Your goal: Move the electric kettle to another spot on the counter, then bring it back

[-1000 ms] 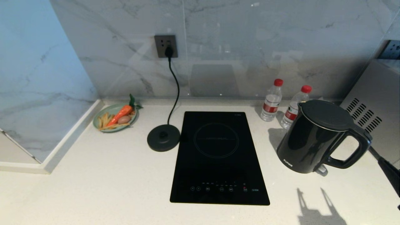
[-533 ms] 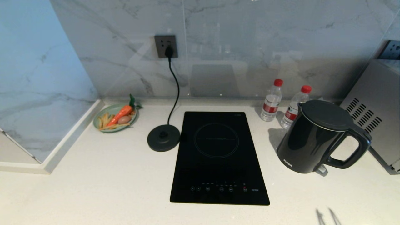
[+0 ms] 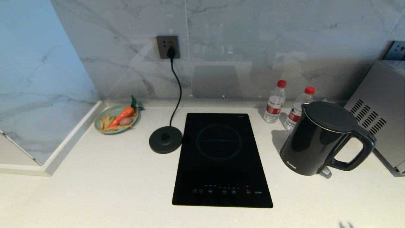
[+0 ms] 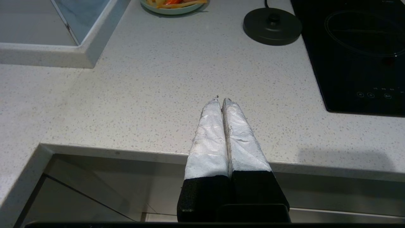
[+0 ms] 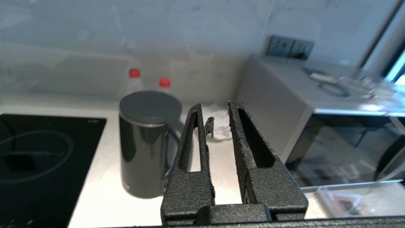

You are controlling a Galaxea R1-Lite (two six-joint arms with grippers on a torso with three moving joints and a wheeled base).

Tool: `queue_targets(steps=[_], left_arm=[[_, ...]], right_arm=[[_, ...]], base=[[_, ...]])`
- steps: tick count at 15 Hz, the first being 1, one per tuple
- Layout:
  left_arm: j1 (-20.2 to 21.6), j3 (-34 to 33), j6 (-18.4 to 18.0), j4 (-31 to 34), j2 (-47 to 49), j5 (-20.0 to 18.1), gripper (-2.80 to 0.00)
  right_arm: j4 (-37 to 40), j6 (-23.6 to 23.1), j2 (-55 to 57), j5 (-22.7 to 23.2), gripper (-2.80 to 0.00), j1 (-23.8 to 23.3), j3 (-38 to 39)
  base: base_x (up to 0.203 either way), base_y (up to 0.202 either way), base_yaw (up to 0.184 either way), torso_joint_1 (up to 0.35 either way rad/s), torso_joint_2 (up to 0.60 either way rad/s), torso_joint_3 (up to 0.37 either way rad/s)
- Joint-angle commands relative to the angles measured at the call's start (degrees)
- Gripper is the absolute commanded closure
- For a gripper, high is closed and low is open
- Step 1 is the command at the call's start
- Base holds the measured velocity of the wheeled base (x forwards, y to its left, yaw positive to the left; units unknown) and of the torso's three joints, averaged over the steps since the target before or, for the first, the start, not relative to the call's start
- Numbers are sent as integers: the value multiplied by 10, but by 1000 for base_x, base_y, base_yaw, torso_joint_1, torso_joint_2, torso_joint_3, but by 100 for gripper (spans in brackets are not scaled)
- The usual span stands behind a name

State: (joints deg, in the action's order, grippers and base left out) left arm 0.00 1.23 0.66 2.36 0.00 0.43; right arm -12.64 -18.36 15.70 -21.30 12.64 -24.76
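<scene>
I see the electric kettle (image 3: 319,141) upright on the desk (image 3: 110,177) right of the cooktop (image 3: 221,158), my right gripper (image 5: 215,115) empty with fingers parted, left gripper (image 4: 220,100) pressed closed.

Glossy black electric kettle (image 3: 311,146) with matte lid on speckled stone counter (image 3: 110,177)

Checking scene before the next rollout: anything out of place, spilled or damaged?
Nothing spilled or askew. The electric kettle stands upright on the counter right of the cooktop, off its power base. The right gripper has a frayed scrap hanging off one finger's inner pad.
</scene>
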Motion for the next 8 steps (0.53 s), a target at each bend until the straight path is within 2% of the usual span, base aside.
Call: queue_targets(steps=[1, 5, 8], left_arm=[[0, 0, 1, 0, 0, 0, 0], [0, 0, 0, 0, 0, 0, 0], [1, 0, 0, 0, 1, 0, 0]], right_arm=[[0, -9, 0, -3, 0, -3, -15], [14, -16, 0, -3, 0, -26, -56], [16, -17, 0, -15, 0, -27, -57]], base=[[0, 0, 0, 0, 0, 0], [0, 0, 0, 0, 0, 0], [0, 0, 0, 0, 0, 0]])
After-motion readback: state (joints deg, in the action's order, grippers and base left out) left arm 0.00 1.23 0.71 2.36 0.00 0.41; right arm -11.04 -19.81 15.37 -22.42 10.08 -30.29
